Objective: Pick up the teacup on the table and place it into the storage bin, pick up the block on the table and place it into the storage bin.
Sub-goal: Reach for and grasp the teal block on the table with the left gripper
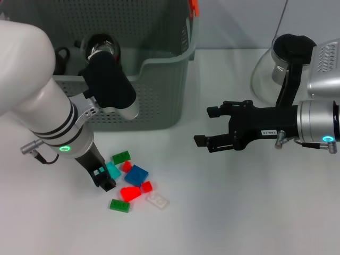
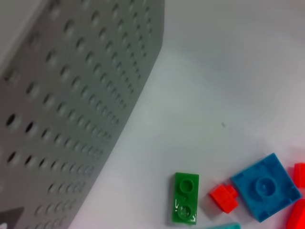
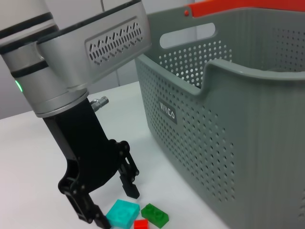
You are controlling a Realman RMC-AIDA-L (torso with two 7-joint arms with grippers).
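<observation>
The grey-green perforated storage bin [image 1: 164, 58] stands at the back, and its wall also shows in the left wrist view [image 2: 71, 95] and the right wrist view [image 3: 238, 143]. A dark round teacup [image 1: 101, 45] with a shiny rim sits inside it, partly hidden by my left arm. My left gripper [image 1: 104, 178] is down at a pile of blocks in front of the bin. It is open, with its fingers astride a teal block [image 3: 123, 213] that lies on the table. My right gripper [image 1: 206, 126] is open and empty, held above the table to the right of the bin.
Around the teal block lie a green block [image 1: 121, 157], a blue block [image 1: 136, 175], a red block [image 1: 130, 193], a white block [image 1: 157, 200] and another green block [image 1: 119, 205]. A glass pot [image 1: 265, 74] stands at the back right. An orange handle [image 1: 194, 6] sits on the bin's rim.
</observation>
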